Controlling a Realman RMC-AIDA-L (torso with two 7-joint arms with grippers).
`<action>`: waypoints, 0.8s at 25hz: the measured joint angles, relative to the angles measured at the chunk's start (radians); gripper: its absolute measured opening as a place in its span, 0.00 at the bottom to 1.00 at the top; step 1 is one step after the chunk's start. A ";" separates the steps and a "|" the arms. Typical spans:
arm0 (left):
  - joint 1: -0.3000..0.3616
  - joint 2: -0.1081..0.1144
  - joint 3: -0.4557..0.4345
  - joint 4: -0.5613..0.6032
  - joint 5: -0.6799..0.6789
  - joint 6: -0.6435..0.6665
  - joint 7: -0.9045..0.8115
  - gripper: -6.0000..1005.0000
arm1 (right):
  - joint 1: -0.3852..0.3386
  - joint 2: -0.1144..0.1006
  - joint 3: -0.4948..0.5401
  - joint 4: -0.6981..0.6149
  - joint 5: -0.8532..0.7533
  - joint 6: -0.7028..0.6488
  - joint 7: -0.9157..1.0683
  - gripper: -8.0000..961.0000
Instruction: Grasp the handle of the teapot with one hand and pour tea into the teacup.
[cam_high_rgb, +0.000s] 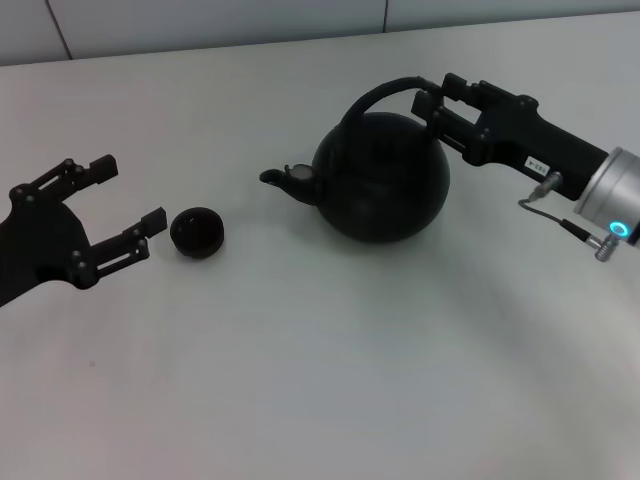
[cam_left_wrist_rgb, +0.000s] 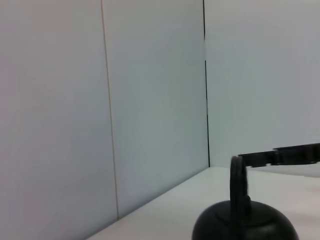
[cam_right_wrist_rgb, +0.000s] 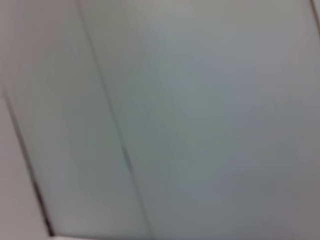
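The black round teapot stands upright on the white table, spout pointing toward my left side. Its arched black handle rises over the top. My right gripper is at the handle's right end, fingers part open around it. The small dark teacup sits on the table left of the spout. My left gripper is open and empty, just left of the teacup, with its lower fingertip close to the cup. The left wrist view shows the teapot, its handle and a right finger reaching it.
The white table stretches wide in front of the teapot and cup. A grey panelled wall stands behind the table's back edge. The right wrist view shows only wall panels.
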 joint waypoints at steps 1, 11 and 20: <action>-0.002 0.000 0.000 -0.001 -0.006 0.000 0.001 0.81 | -0.006 0.000 0.000 -0.002 -0.002 -0.036 0.000 0.56; -0.002 -0.003 0.008 -0.007 -0.036 0.014 -0.002 0.81 | -0.015 -0.002 -0.011 -0.019 -0.012 -0.185 -0.010 0.56; 0.005 -0.002 0.008 -0.009 -0.036 0.028 0.001 0.81 | -0.037 -0.002 -0.013 -0.059 -0.067 -0.214 -0.003 0.56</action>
